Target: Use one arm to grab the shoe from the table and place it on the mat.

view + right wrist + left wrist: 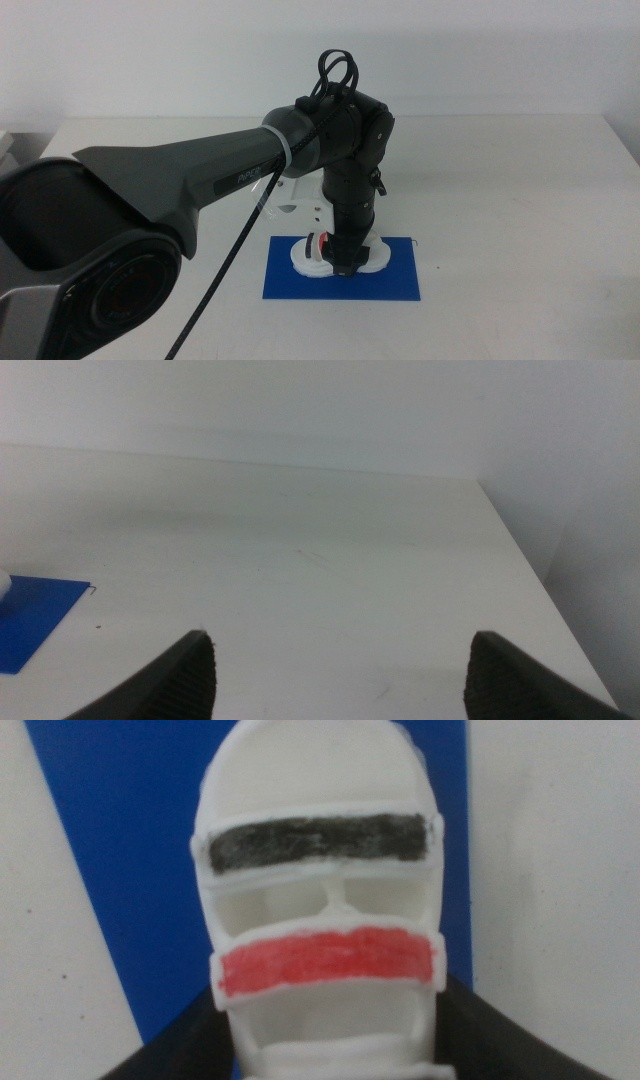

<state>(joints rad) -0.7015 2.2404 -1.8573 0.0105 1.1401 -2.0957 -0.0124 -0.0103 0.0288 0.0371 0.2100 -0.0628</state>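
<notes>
On the white table (pixel 520 170), the left gripper (pixel 345 262) releases the shoe (pixel 320 910) on the mat (pixel 395 280); the right gripper (pixel 340 675) gapes wide.

Shoe (pixel 320 890): white, w/ one black stripe and one red stripe across the top. Mat (pixel 400 283): solid deep blue. Table (pixel 520 180): plain white. Arm (pixel 200 175): dark grey-black, black cable loop at the wrist. Right gripper (pixel 340 670): dark jaws.
</notes>
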